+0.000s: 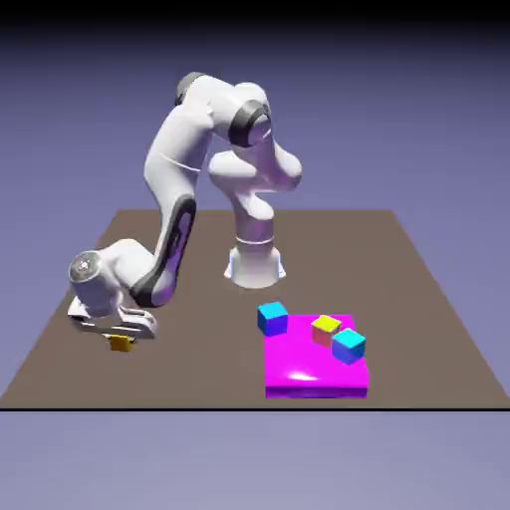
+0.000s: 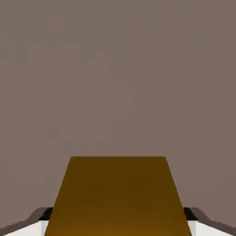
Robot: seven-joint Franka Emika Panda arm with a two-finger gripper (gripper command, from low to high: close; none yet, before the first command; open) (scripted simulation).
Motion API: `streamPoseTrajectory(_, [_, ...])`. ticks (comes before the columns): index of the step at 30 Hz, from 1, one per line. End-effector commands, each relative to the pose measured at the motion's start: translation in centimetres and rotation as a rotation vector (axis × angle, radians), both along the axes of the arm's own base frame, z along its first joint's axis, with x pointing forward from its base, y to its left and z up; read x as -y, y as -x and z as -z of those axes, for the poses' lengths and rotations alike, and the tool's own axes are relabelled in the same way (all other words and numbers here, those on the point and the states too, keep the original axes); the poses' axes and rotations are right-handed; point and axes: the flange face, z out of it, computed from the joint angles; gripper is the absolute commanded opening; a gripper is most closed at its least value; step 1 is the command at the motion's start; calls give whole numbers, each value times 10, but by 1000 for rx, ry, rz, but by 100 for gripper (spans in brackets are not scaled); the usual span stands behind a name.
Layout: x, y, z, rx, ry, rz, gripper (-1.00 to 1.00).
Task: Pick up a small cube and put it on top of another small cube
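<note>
Blue-violet backdrop filled everything behind a brown worktop (image 1: 418, 299). White arm (image 1: 174, 199) rose from its base near the middle of the worktop and bent low toward the exterior view's left, hand nearly down at the worktop surface. At the end of it the tool (image 1: 121, 339) sat pinched on a small orange-yellow cube (image 1: 121, 343), the cube poking out just under the hand, at or just above the worktop; whether it touched the surface could not be told.

Hand view backed this up: the orange-yellow cube (image 2: 119, 196) loomed large and dark amber at the bottom middle, squeezed between the two fingers, with only slivers of white and dark finger (image 2: 41, 221) showing at its lower left and lower right corners. Rest of that view was plain brown worktop (image 2: 115, 69).

Well apart, toward the exterior view's right, lay a flat magenta slab (image 1: 309, 374) on the worktop. A blue cube (image 1: 272, 318) sat at the slab's far left corner, touching or just overlapping its edge; exact contact unclear. On the slab stood a small yellow cube (image 1: 325, 328) with pinkish sides, and just beside it, nearer the camera and to the right, a cyan cube (image 1: 349, 345). These two looked to be touching or very nearly so. All three stood roughly upright, turned at slight angles.
</note>
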Motion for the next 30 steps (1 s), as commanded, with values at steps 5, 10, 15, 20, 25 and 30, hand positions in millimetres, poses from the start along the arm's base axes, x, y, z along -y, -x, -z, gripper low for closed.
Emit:
streamPoseTrajectory(5, [-78,-53,-20,9,-32,-326,-100])
streamPoseTrajectory(10, [-225,-106,-43,20,-69,-877,-100])
streamPoseTrajectory(15, [-379,-113,-73,21,-75,-1436,-100])
streamPoseTrajectory(20, [-526,-73,-108,11,-37,-1996,-100])
streamPoseTrajectory(25, [-582,-44,-84,1,5,-2273,-100])
streamPoseTrajectory(30, [-580,-45,-77,1,5,-2274,100])
